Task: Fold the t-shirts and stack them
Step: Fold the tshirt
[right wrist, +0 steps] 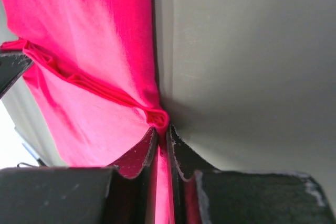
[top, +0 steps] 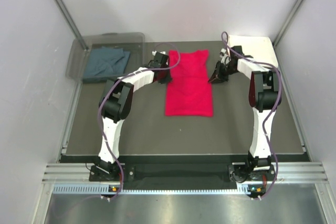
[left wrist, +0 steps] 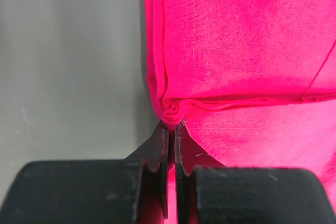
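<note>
The red t-shirt (top: 189, 85) lies flat on the dark mat as a long narrow rectangle, sleeves tucked in. My left gripper (top: 165, 76) is at its left edge, toward the far end. In the left wrist view this gripper (left wrist: 171, 127) is shut on a small bunch of the red t-shirt's (left wrist: 241, 40) edge. My right gripper (top: 215, 77) is at the opposite edge; in the right wrist view it (right wrist: 163, 129) is shut on a pinch of the red t-shirt's (right wrist: 100, 51) fold. A blue-grey t-shirt (top: 106, 62) lies at the back left. A cream-white folded t-shirt (top: 257, 45) sits at the back right.
The clear plastic bin (top: 84, 45) stands at the back left corner and holds the blue-grey shirt. The dark mat (top: 184, 135) runs toward the arm bases. Walls with metal rails close in both sides.
</note>
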### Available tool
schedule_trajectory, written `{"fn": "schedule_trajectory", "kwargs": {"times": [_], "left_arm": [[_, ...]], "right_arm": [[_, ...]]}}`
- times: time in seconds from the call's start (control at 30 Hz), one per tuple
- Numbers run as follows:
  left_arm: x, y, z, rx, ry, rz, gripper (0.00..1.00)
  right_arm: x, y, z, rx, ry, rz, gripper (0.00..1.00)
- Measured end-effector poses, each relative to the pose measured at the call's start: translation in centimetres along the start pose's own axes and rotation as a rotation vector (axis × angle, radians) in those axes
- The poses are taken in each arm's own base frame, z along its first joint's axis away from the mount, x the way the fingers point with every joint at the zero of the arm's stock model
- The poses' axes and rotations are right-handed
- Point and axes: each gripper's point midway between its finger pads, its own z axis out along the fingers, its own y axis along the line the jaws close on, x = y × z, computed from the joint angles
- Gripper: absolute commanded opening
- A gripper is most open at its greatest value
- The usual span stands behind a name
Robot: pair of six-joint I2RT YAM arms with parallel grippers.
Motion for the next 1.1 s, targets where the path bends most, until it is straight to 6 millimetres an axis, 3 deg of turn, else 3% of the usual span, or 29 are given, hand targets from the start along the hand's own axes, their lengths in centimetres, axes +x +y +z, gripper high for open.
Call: {"fn": "schedule_trajectory", "kwargs": {"times": [0.03, 0.07, 0.1, 0.13, 0.17, 0.27, 0.37, 0.5, 0.53, 0.6, 0.73, 0.83, 1.0, 1.1], "left_arm": [[-0.1, 0.0, 0.1, -0.003, -0.001, 0.003, 0.00], [-0.2, 0.0, 0.2, -0.006, 0.001, 0.010, 0.07], [-0.3, 0.0, 0.2, -0.010, 0.002, 0.018, 0.18], [-0.3, 0.1, 0.1, -0.014, 0.003, 0.027, 0.27], [-0.3, 0.2, 0.1, -0.021, 0.003, 0.034, 0.46], [-1.0, 0.2, -0.4, -0.031, -0.013, 0.047, 0.58], [-1.2, 0.4, -1.2, -0.041, -0.007, 0.045, 0.58], [-1.5, 0.0, -3.4, -0.023, -0.006, 0.039, 0.57], [-1.5, -0.2, -4.1, -0.014, -0.009, 0.038, 0.57], [-1.7, -0.9, -5.9, 0.018, -0.017, 0.030, 0.56], [-1.4, -2.1, -9.0, 0.079, -0.020, 0.008, 0.55], [-0.3, -2.5, -10.6, 0.113, -0.003, -0.005, 0.54], [1.9, -2.2, -11.8, 0.130, 0.040, -0.019, 0.54], [3.5, -1.8, -12.1, 0.135, 0.074, -0.026, 0.54]], "right_arm": [[-0.1, -0.1, 0.0, 0.008, -0.003, 0.003, 0.13], [-0.2, -0.2, 0.0, 0.016, -0.006, 0.008, 0.15], [-0.2, -0.2, -0.1, 0.023, -0.008, 0.010, 0.19], [-0.4, -0.2, -0.1, 0.029, -0.012, 0.012, 0.28], [-0.7, -0.1, -0.2, 0.036, -0.019, 0.012, 0.35], [-2.5, 0.0, -0.9, 0.074, -0.069, -0.013, 0.45], [-4.6, 0.7, -1.8, 0.084, -0.123, -0.039, 0.46], [-7.6, 3.7, -3.1, 0.021, -0.204, -0.074, 0.34], [-8.2, 4.6, -3.2, -0.009, -0.223, -0.082, 0.24], [-9.2, 6.5, -3.3, -0.072, -0.248, -0.089, 0.13], [-9.3, 8.2, -1.3, -0.156, -0.244, -0.083, 0.08], [-9.1, 8.2, 1.2, -0.207, -0.222, -0.042, 0.07], [-8.5, 5.9, 5.5, -0.224, -0.175, 0.031, 0.06], [-8.8, 5.3, 6.3, -0.260, -0.163, 0.058, 0.07]]}}
